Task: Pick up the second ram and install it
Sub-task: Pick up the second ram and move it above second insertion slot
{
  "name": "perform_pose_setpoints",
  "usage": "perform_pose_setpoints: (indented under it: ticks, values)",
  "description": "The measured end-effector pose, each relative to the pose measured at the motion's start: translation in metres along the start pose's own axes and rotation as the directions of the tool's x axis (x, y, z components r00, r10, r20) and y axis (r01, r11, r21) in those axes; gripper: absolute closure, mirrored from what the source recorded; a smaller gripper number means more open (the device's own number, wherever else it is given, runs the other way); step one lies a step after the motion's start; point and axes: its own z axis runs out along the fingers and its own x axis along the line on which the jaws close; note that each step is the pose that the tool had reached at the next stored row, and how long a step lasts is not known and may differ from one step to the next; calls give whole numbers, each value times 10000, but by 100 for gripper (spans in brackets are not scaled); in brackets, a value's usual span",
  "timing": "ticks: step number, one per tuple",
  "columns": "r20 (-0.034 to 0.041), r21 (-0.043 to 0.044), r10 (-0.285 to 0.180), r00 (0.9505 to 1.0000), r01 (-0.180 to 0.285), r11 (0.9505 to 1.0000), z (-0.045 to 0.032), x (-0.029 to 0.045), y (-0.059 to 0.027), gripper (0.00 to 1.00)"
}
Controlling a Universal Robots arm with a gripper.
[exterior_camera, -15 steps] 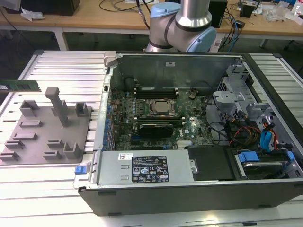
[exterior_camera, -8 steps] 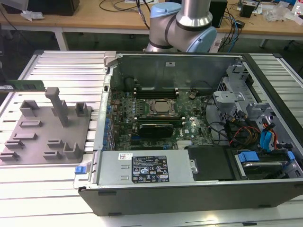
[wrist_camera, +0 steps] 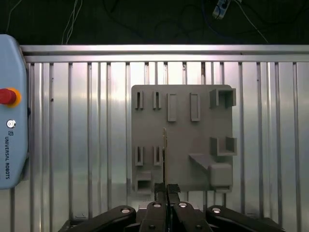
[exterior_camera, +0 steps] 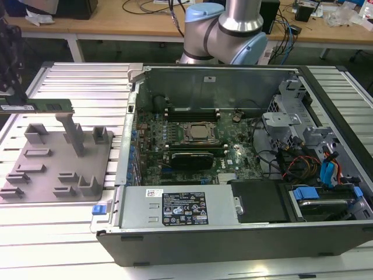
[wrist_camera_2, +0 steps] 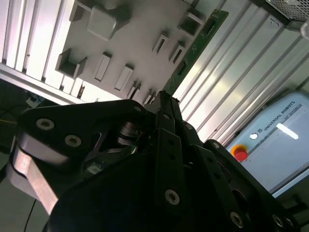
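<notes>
Exterior view: gripper (exterior_camera: 13, 87) at the exterior view's far left, pinched onto the second ram (exterior_camera: 41, 105), which lies level and long-side across, above the gray fixture plate (exterior_camera: 58, 160). The open computer case (exterior_camera: 245, 245) with its motherboard (exterior_camera: 192, 143) sits toward the exterior view's right, well apart from the ram. Second wrist view: gripper (wrist_camera_2: 161, 99) fingers closed narrow near the middle of the second ram (wrist_camera_2: 195, 46); the green stick juts out past the fixture plate (wrist_camera_2: 130, 29), and a teach pendant (wrist_camera_2: 285, 130) lies on the slatted table (wrist_camera_2: 241, 72). First wrist view: gripper (wrist_camera: 166, 187) clamps the second ram (wrist_camera: 165, 150), seen edge-on as a thin line over the fixture plate (wrist_camera: 181, 140), apparently clear of its slots. Progress: pick looks done, with the stick in the grip and off the fixture. Install not done; the ram is nowhere near the motherboard.
</notes>
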Motion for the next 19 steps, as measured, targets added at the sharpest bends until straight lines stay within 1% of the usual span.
perform_pose_setpoints:
  ticks: [2, 4, 6, 13, 18, 19]
  values:
    - [0, 0, 0, 10000, 0, 10000, -3, -1, -70, 91]
    - [1, 1, -1, 10000, 1, 10000, -6, -1, -161, 91]
    - [1, 0, 0, 10000, 0, 10000, -9, -2, -227, 91]
    - [1, 1, 0, 10000, 0, 10000, -14, -3, -369, 91]
    - [1, 0, 0, 10000, 0, 10000, -20, -4, -518, 91]
    - [1, 0, 0, 10000, 0, 10000, -21, -4, -533, 91]
